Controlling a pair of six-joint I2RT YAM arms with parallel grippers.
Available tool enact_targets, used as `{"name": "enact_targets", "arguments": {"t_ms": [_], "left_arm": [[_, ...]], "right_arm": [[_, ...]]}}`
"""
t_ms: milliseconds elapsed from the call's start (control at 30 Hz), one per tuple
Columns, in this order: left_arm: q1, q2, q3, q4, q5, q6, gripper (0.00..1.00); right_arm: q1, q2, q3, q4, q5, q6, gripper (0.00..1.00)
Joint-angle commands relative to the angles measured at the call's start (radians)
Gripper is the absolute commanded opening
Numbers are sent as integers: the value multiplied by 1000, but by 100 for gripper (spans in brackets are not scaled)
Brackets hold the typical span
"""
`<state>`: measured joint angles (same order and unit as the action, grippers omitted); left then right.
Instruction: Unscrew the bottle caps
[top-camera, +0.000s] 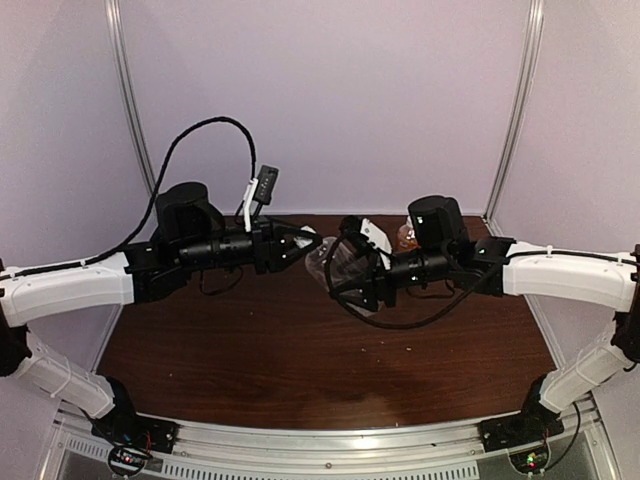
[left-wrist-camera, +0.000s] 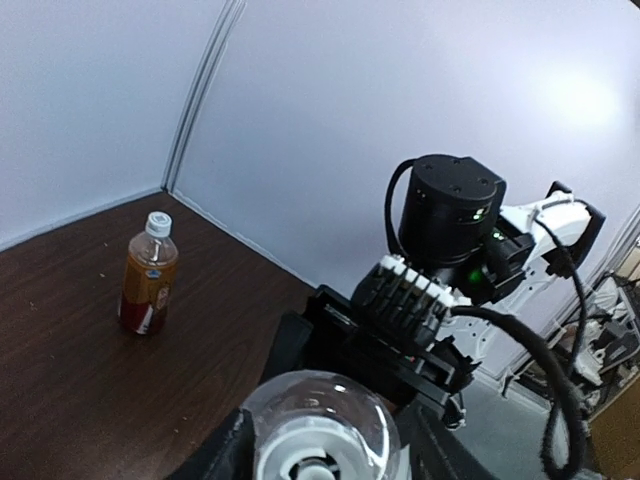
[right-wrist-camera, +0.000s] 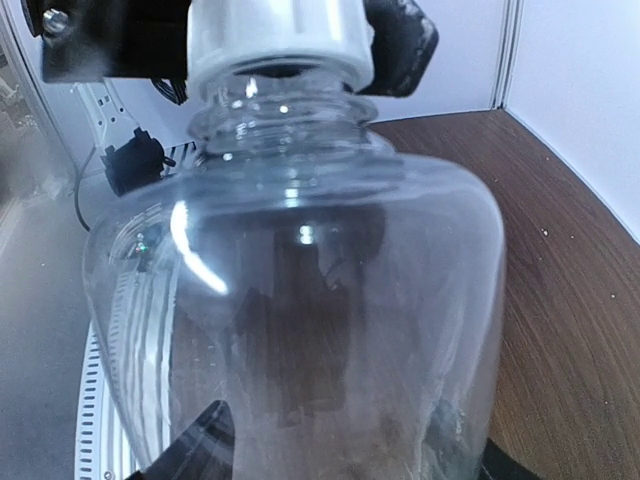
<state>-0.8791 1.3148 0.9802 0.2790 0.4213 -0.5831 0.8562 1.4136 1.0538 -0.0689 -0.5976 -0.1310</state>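
Observation:
A clear bottle (top-camera: 335, 262) hangs in the air between my two arms, tilted with its cap end up. In the right wrist view its white bottle cap (right-wrist-camera: 280, 40) sits between the black fingers (right-wrist-camera: 400, 50) of my left gripper (top-camera: 305, 243). The fingers stand close on both sides, but whether they press on the cap is unclear. My right gripper (right-wrist-camera: 320, 450) is shut on the clear bottle's body (right-wrist-camera: 300, 300), which fills that view. An amber bottle (left-wrist-camera: 148, 275) with a white cap (left-wrist-camera: 158, 222) stands upright on the table, far from both grippers.
The brown table (top-camera: 300, 370) is enclosed by pale walls at the back and sides. The amber bottle (top-camera: 405, 238) shows partly behind the right arm, near the back right corner. Black cables loop off both wrists.

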Motion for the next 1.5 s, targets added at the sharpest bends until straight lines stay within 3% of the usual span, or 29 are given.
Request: {"name": "enact_targets", "arguments": {"t_ms": [0, 100, 267, 633, 1467], "left_arm": [[-1, -63, -29, 107, 37, 60, 65], [-1, -96, -50, 121, 28, 117, 94], [-1, -138, -47, 83, 63, 232, 97], [-1, -87, 22, 9, 248, 408, 79], [-1, 30, 59, 177, 392, 278, 39]], "right_arm": [[-12, -27, -23, 8, -67, 13, 53], [-12, -27, -35, 12, -107, 21, 52], [-11, -33, -54, 25, -198, 46, 51], [-11, -52, -81, 158, -394, 176, 50], [-11, -11, -81, 193, -433, 185, 47]]}}
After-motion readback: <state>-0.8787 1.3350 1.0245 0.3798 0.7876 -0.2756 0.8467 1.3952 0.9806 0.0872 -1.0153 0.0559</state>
